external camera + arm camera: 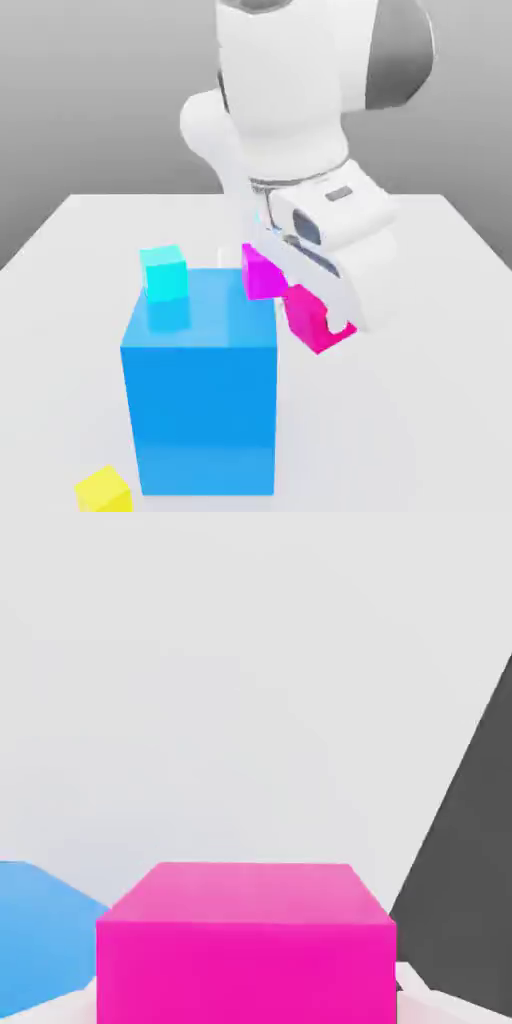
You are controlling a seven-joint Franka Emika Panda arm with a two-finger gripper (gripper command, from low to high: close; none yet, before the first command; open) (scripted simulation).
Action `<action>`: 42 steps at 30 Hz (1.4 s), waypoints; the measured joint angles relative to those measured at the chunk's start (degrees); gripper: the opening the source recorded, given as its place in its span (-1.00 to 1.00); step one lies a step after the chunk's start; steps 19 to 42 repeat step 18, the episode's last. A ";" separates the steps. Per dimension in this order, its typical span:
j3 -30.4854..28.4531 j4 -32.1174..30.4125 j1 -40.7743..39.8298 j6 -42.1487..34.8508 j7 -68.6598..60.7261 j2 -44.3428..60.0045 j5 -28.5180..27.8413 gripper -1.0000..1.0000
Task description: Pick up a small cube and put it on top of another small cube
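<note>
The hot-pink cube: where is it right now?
In the exterior view the hot-pink cube sits in the shut claw, off the table, just to the exterior view's right of the big blue block, below the purplish-magenta cube.

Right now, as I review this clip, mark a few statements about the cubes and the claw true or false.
1. The claw is shut on the hot-pink cube. True.
2. A cyan cube sits on top of the big blue block. True.
3. The yellow cube sits on the blue block. False: it lies on the table by the block's lower corner, at the exterior view's left.
4. The hot-pink cube rests on the magenta cube. False: it hangs beside it, held off the table.
</note>
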 joint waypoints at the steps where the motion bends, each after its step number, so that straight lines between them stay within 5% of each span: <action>1: -0.56 -0.50 -0.76 -1.19 -1.76 -2.06 -1.76 -1.00; 9: -4.48 -4.42 -7.46 -10.48 -14.96 -18.34 -16.53 -1.00; 14: -7.30 -10.13 -8.48 -3.16 -17.49 -16.91 -19.07 -1.00; 15: -7.64 -11.22 -8.48 -1.50 -17.51 -16.34 -19.27 1.00; 42: -7.64 -11.22 -8.48 -1.50 -17.50 -16.34 -19.27 1.00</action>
